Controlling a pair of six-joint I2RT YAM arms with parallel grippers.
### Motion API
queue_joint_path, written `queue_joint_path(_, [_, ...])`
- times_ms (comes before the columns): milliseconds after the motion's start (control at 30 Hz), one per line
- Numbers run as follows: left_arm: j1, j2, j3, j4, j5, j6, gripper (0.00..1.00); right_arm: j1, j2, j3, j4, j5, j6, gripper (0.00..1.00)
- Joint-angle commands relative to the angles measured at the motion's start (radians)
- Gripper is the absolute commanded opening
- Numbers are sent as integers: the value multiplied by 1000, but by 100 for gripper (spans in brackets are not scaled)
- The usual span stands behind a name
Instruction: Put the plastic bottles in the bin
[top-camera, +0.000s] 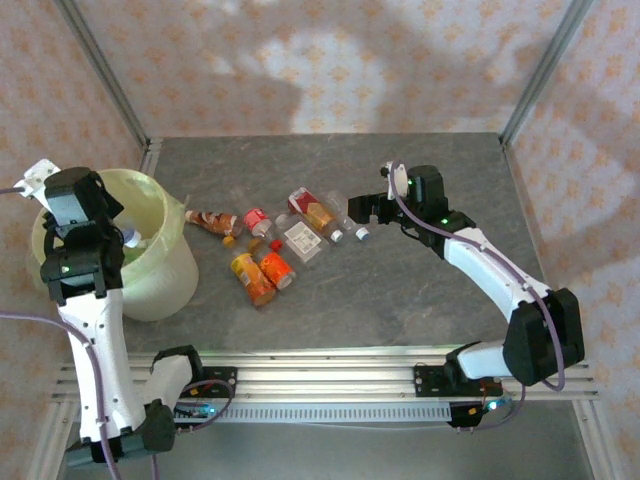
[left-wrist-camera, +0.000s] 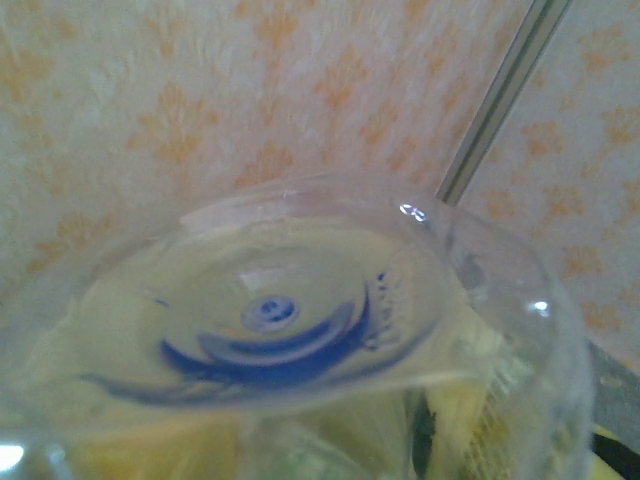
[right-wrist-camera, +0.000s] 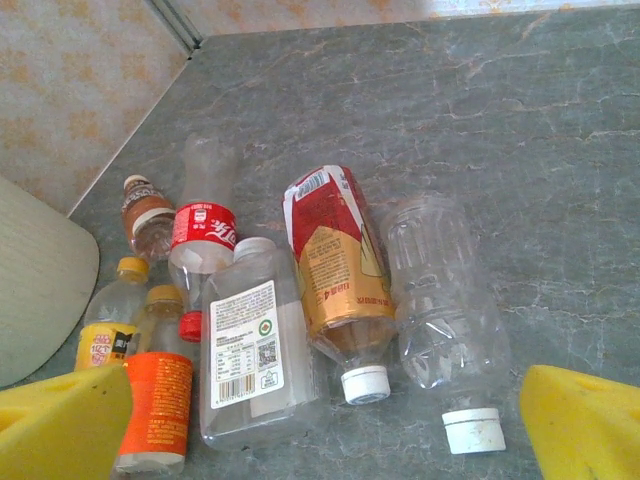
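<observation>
**A:** What do we get from above?

**B:** We see the left arm rising from its base at the near left and bending over at the top. The left pincer (top-camera: 112, 236) hangs over the mouth of the bin (top-camera: 168, 285), which stands at the left edge of the counter (top-camera: 420, 300). It is letting go of a clear bottle with a blue label (top-camera: 131, 237). The right arm folds at its elbow on the near right and reaches back and leftward. The right pincer (top-camera: 362, 212) is at the right end of the plastic bottles (top-camera: 275, 250), which lie clustered mid-counter, apart from the bin.

**A:** And our left wrist?

**B:** The bottle's base sits right against the lens, with the papered wall (left-wrist-camera: 150, 90) behind it.

**A:** The right wrist?

**B:** We see the yellow pads (right-wrist-camera: 60, 425) spread wide apart above the counter. Between them lie a ribbed clear bottle (right-wrist-camera: 445, 300) and a red-and-gold bottle (right-wrist-camera: 335, 265), side by side, white caps toward us. Left of these we see a square white-labelled bottle (right-wrist-camera: 250, 350), then an orange-labelled bottle (right-wrist-camera: 155, 400).
</observation>
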Motion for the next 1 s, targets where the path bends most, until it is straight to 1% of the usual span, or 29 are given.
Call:
queue_joint_path(0, [55,26,4,-104,174,-50,46,1,11,44,-13,14,-8,99])
queue_joint_path(100, [91,50,-3,-117,253,-57,47,2,18,49,-23,13,-8,99])
queue_joint_path(200, [98,65,-13,-109,314,-63,50,2,21,52,-27,14,-5,99])
queue_joint_path(267, [98,76,-6,-110,331,-69,54,2,23,55,-30,30,7,99])
queue_joint_path(333, [98,88,12,-124,340,-74,62,1,24,59,-32,38,13,99])
queue_joint_path(400, [98,95,27,-136,351,-75,68,2,23,60,-30,44,18,99])
queue_joint_path(533, [98,91,33,-141,364,-76,74,1,25,60,-32,51,22,99])
queue_joint_path(667, [98,86,28,-130,390,-80,80,1,30,60,-33,58,32,99])
queue_joint_path(833, [98,86,23,-105,449,-92,85,1,32,59,-31,80,41,99])
queue_joint_path(900, [98,88,25,-91,488,-96,86,1,30,57,-28,106,48,99])
queue_joint_path(967, [97,86,31,-75,553,-99,86,1,26,49,-20,149,67,99])
